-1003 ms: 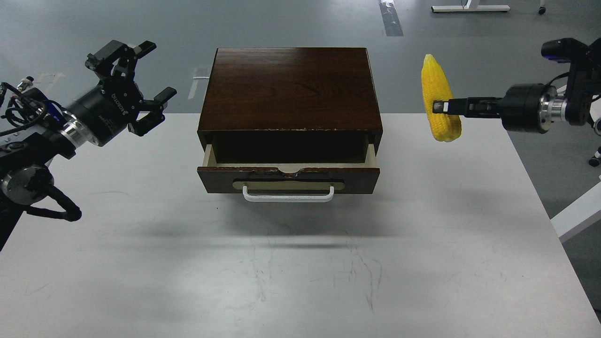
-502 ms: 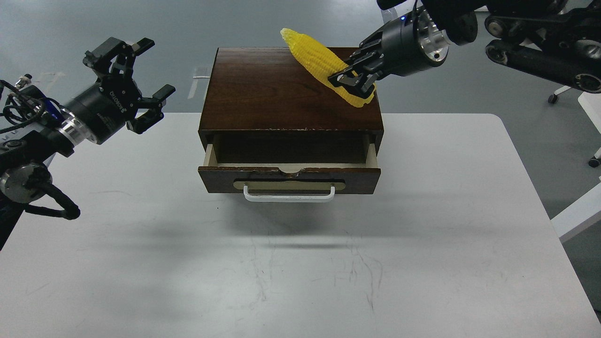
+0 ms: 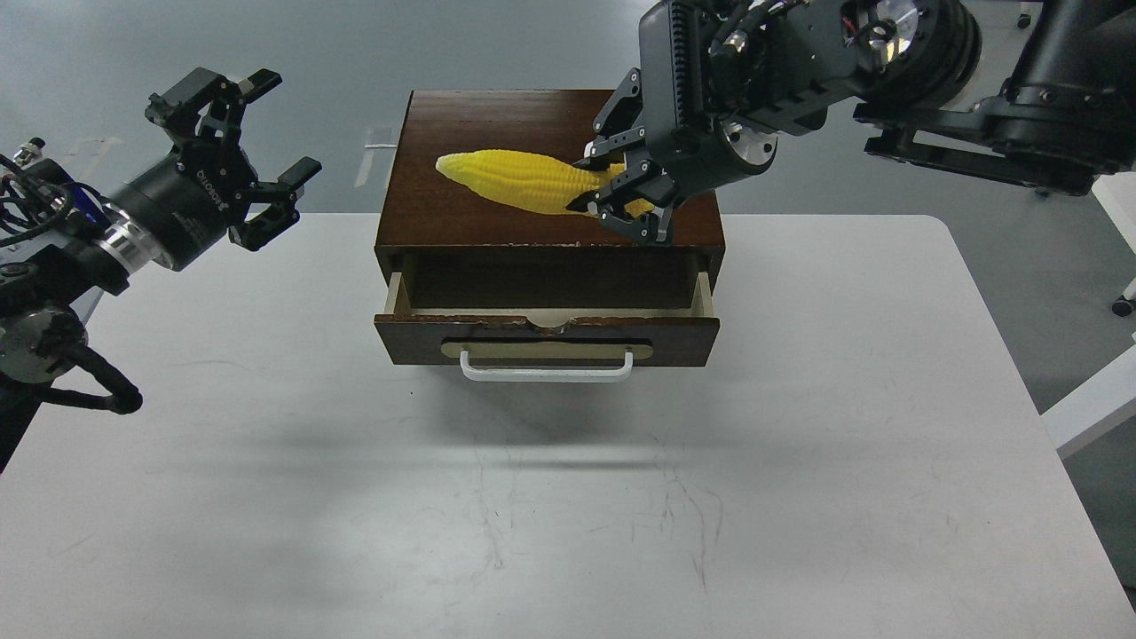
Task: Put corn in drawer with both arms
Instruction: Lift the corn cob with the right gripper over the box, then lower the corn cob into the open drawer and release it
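Note:
The yellow corn (image 3: 519, 181) lies nearly level in the air over the top of the dark brown cabinet (image 3: 497, 133), tapered tip pointing left. My right gripper (image 3: 621, 191) is shut on the corn's thick right end, above the cabinet's front right part. The drawer (image 3: 546, 333) is pulled out a short way, with its white bar handle (image 3: 546, 366) facing me and pale inner sides showing. Its inside is dark. My left gripper (image 3: 244, 151) is open and empty, held in the air left of the cabinet.
The cabinet stands at the back middle of a white table (image 3: 568, 497). Grey floor lies beyond the table's far edge. A white piece of furniture (image 3: 1096, 399) shows past the table's right edge.
My right gripper has carried the corn from the right of the cabinet to over its top and turned it from upright to nearly level. The left gripper has shifted slightly left.

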Tool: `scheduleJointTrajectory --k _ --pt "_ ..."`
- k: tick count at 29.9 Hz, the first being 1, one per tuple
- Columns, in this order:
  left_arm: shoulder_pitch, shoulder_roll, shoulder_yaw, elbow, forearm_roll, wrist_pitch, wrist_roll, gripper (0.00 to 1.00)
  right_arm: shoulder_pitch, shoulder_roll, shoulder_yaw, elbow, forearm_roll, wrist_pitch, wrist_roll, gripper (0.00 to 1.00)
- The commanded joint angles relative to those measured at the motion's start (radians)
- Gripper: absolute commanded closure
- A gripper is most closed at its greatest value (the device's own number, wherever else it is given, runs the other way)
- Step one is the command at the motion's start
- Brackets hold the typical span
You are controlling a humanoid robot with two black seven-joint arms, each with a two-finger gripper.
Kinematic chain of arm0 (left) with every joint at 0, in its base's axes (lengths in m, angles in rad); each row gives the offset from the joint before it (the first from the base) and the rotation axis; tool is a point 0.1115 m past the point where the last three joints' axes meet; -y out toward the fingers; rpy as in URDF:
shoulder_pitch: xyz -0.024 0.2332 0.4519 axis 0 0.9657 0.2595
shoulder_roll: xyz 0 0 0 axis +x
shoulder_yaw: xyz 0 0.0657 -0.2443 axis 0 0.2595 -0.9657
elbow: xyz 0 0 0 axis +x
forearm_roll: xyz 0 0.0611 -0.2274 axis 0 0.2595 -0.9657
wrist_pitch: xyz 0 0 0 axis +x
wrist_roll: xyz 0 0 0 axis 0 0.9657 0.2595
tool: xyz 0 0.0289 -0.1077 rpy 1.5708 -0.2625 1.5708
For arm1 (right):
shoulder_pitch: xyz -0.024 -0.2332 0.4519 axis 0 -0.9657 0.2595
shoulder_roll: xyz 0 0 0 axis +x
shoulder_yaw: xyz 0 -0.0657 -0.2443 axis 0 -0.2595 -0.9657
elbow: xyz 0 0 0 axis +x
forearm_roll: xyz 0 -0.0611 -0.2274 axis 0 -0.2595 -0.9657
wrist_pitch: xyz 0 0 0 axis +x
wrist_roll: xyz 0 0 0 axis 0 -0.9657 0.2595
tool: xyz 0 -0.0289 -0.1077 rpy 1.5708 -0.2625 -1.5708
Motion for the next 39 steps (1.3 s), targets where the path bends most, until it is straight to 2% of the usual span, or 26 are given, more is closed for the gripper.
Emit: scheduleJointTrajectory --k 1,12,15,18,25,33,36,39 --pt "0.000 0.001 0.000 0.000 -0.001 0.000 0.000 0.02 -0.009 0.028 -0.028 0.009 -0.010 -0.020 0.000 0.96" --pt "0.000 0.015 0.000 -0.002 0.001 0.000 0.000 0.02 -0.078 0.037 -0.071 0.010 0.001 -0.016 0.000 0.89" --pt "0.002 0.017 0.000 -0.002 -0.001 0.000 0.000 0.02 -0.087 0.039 -0.076 0.010 0.004 -0.014 0.000 0.84" --pt "0.002 0.021 0.000 -0.002 -0.001 0.000 0.000 0.02 -0.096 0.039 -0.078 0.004 0.005 -0.011 0.000 0.73" --pt "0.002 0.020 0.000 -0.002 -0.001 0.000 0.000 0.02 -0.109 0.034 -0.085 0.002 0.005 -0.011 0.000 0.62" --pt "0.002 0.020 0.000 -0.002 0.001 0.000 0.000 0.02 -0.110 0.031 -0.084 0.002 0.007 -0.011 0.000 0.58" --pt "0.002 0.020 0.000 -0.002 0.001 0.000 0.000 0.02 -0.109 0.031 -0.084 0.002 0.007 -0.011 0.000 0.50" --pt "0.002 0.020 0.000 -0.002 0.001 0.000 0.000 0.02 -0.110 0.031 -0.084 0.002 0.008 -0.011 0.000 0.49"
